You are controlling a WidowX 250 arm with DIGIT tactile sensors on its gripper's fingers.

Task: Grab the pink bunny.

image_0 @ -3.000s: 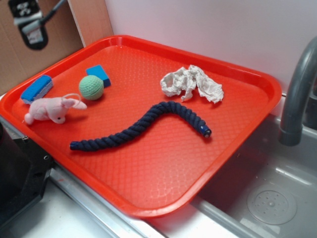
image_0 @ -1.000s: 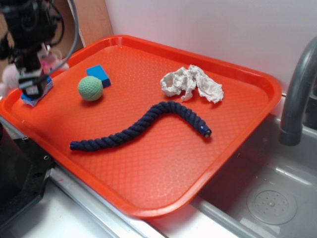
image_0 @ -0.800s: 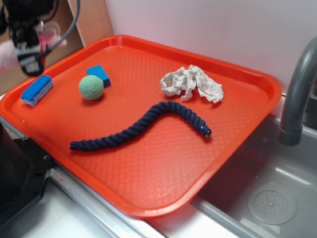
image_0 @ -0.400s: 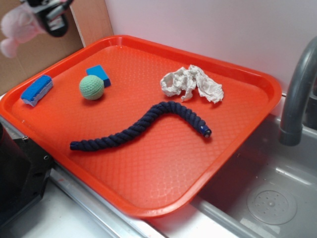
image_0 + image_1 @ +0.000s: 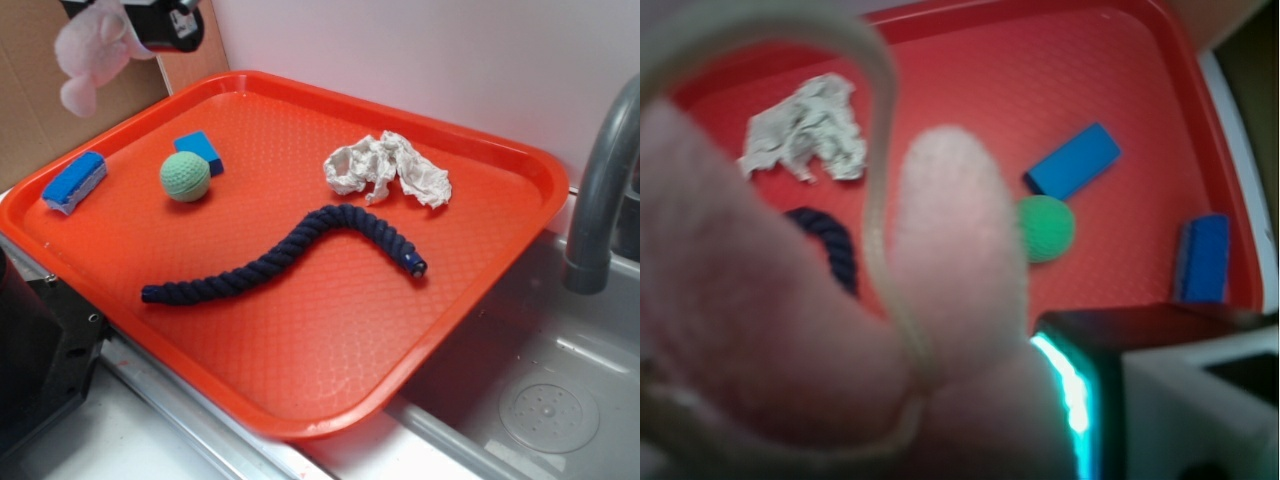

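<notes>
- The small pale-pink fuzzy plush bunny (image 5: 88,52) had left the orange plastic tray (image 5: 330,350) and hung at the frame's upper left.
- The gripper (image 5: 150,25) fingers pinched it; the grab looked done.

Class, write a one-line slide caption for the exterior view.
Gripper holds the pink bunny above the tray's far-left corner, with ball, rope and rag left on it.

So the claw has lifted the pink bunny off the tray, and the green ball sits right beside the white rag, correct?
Not quite. The gripper does hold the pink bunny above the tray, but the exterior view shows the green ball beside the blue block, far from the white rag.
</notes>
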